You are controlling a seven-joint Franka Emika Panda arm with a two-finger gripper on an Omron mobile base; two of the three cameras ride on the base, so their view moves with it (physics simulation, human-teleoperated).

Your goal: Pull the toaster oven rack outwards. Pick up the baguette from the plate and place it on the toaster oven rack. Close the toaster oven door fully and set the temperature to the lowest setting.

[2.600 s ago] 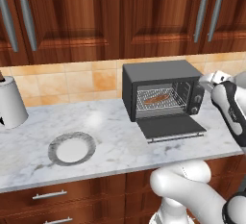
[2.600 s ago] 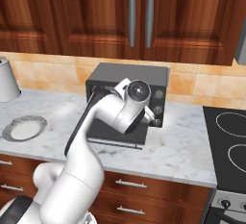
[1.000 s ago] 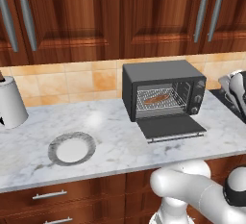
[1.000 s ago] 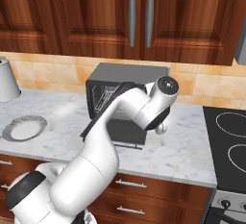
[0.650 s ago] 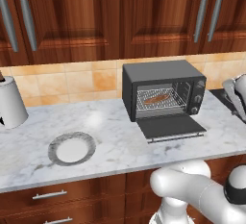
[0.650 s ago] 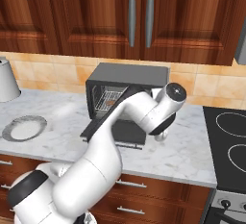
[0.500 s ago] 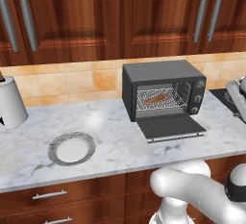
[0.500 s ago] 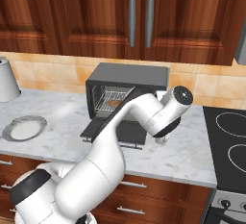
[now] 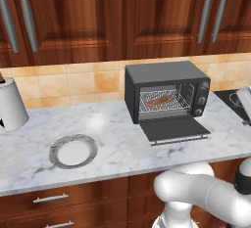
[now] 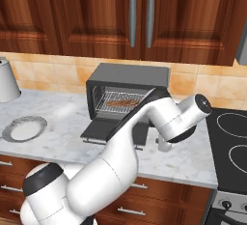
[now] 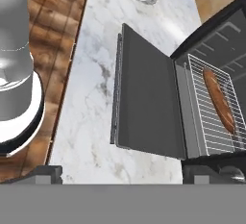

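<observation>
The toaster oven door (image 11: 146,103) lies dropped fully open, flat just above the marble counter (image 9: 112,146), hinged along the foot of the toaster oven (image 9: 164,73); its thin bar handle (image 11: 115,91) runs along the free edge, the edge farthest from the oven mouth. It looks a stiff, fairly light metal flap that should swing on its hinge and not bend, so the sensible hold is judged to be under or behind that bar near its middle, lifting in an arc toward the oven. The glazed face is probably too smooth to push on reliably. Inside, the baguette (image 11: 219,100) already rests lengthways on the wire rack (image 11: 211,122), and the plate (image 9: 73,151) sits bare well off to the left on the counter, so closing the door seems the step in hand, with the knobs (image 9: 200,100) on the right-hand panel to follow. The gripper (image 11: 139,172) hangs above and in front of the door's side edge, its jaws spread wide with nothing between them. Beyond, a white canister (image 9: 11,105) stands by the tiled backsplash (image 9: 73,82), dark wooden cupboards (image 10: 140,16) hang overhead, and a black hob (image 10: 231,144) lies to the right.
</observation>
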